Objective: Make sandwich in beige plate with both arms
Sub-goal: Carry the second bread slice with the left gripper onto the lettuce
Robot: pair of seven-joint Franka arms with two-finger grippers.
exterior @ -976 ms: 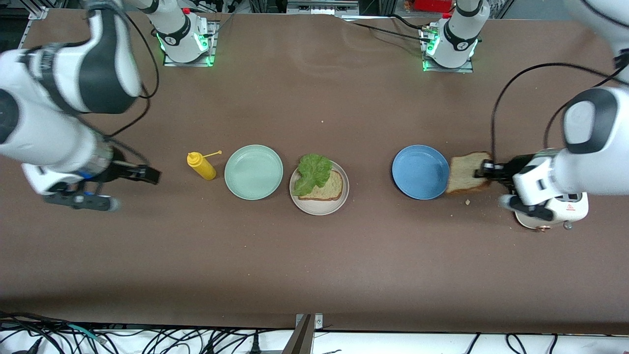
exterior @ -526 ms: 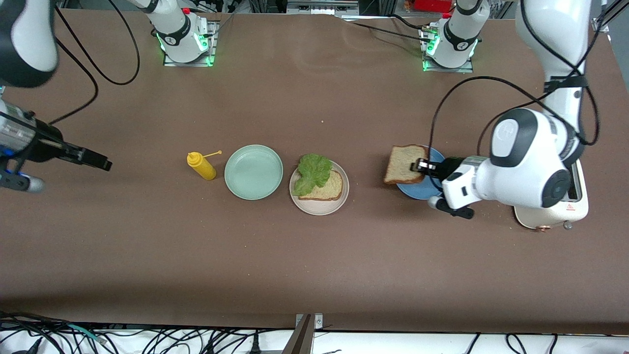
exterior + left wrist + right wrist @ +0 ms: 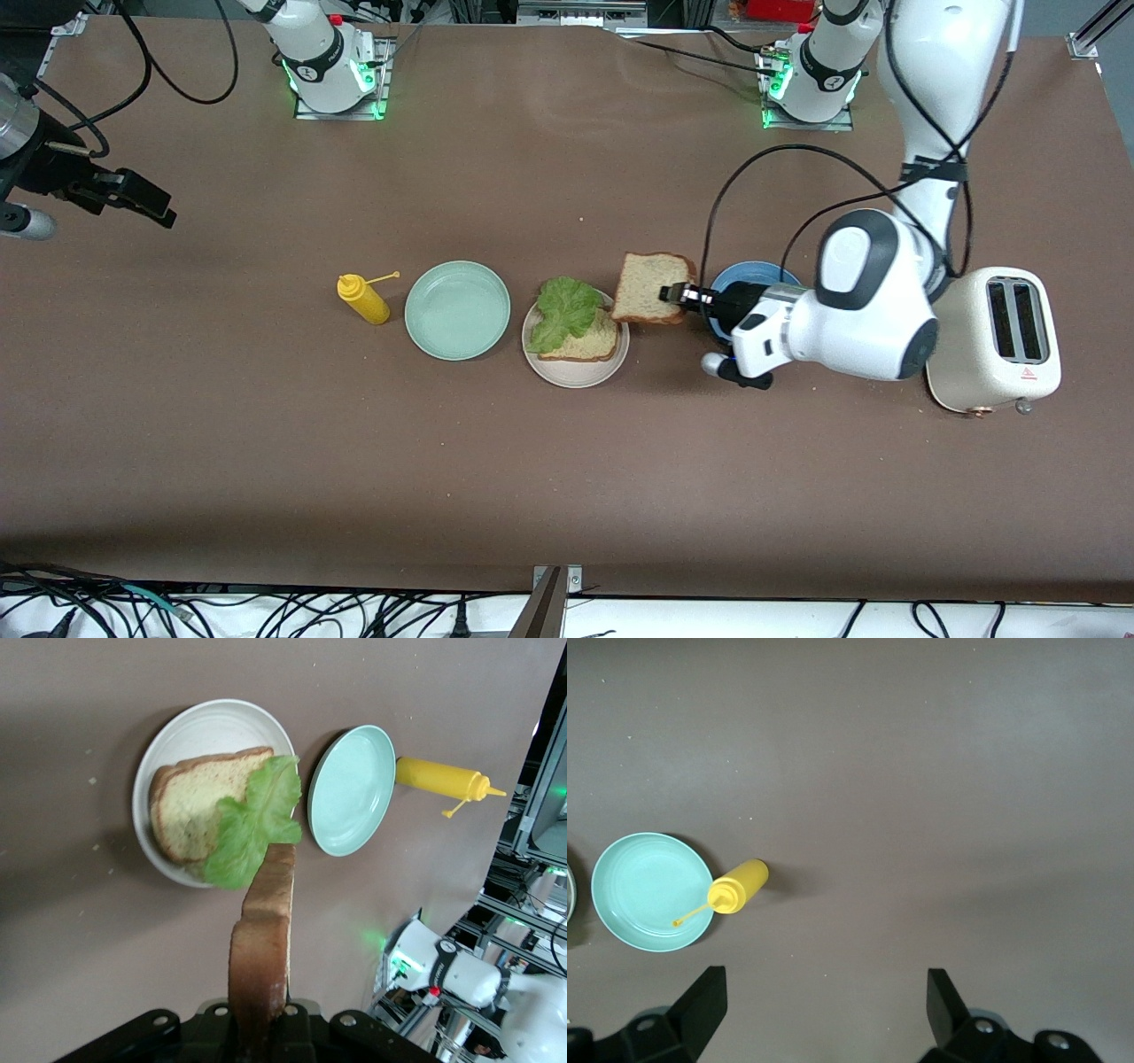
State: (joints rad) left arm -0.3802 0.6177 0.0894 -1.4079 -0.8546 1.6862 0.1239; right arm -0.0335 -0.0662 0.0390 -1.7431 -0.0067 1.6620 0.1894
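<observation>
The beige plate holds a bread slice with a ruffled green lettuce leaf lying on it. My left gripper is shut on a second bread slice and holds it in the air over the edge of the beige plate toward the left arm's end. In the left wrist view the held slice shows edge-on between my left gripper's jaws, above the plate, the lower slice and the lettuce. My right gripper is open and empty, high near the right arm's end of the table.
A mint-green plate and a yellow mustard bottle lie beside the beige plate toward the right arm's end. A blue plate sits partly under the left arm. A cream toaster stands at the left arm's end.
My left gripper has carried the bread slice from beside the blue plate, over it, to the edge of the beige plate. My right arm has drawn up and away toward its own end.
</observation>
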